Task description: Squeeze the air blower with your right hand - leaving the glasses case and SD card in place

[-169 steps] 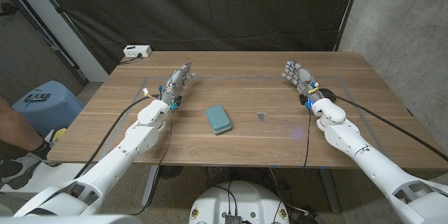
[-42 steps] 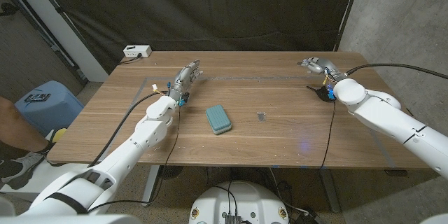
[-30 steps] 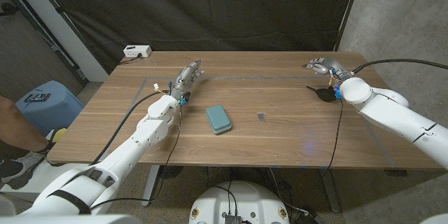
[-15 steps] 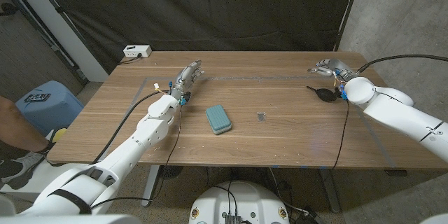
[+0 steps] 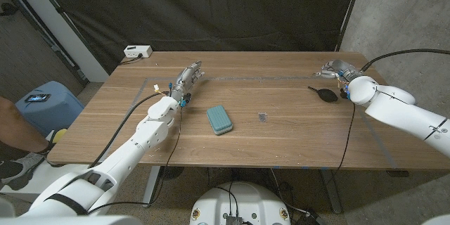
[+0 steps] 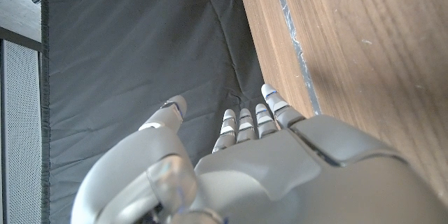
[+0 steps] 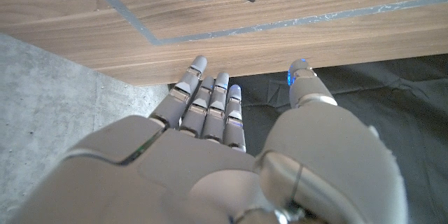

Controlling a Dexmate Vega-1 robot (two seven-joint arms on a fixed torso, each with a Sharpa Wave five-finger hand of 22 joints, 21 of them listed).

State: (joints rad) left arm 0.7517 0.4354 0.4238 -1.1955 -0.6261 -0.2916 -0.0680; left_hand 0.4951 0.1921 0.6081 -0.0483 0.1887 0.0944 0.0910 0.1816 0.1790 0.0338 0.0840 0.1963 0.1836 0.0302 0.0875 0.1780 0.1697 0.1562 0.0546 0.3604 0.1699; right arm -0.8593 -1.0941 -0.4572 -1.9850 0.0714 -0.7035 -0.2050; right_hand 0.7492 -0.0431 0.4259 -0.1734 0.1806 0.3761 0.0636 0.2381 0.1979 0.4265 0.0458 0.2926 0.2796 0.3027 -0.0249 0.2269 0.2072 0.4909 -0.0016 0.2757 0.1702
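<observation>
Since the earliest picture, the right hand (image 5: 336, 68) had swung out toward the table's far right corner, uncovering the black air blower (image 5: 326, 94) that had been hidden beneath the wrist. That hand hovered with fingers (image 7: 210, 105) close together and thumb apart, holding nothing, just beyond the blower, which lay on the wooden table (image 5: 281, 137) near the right edge with its nozzle pointing toward the middle. The left hand (image 5: 186, 79) had hardly shifted, standing near the far left part of the table with fingers (image 6: 255, 119) straight and close together, empty. The teal glasses case (image 5: 219, 119) and the small SD card (image 5: 262, 117) lay apart at mid-table, where they had been.
</observation>
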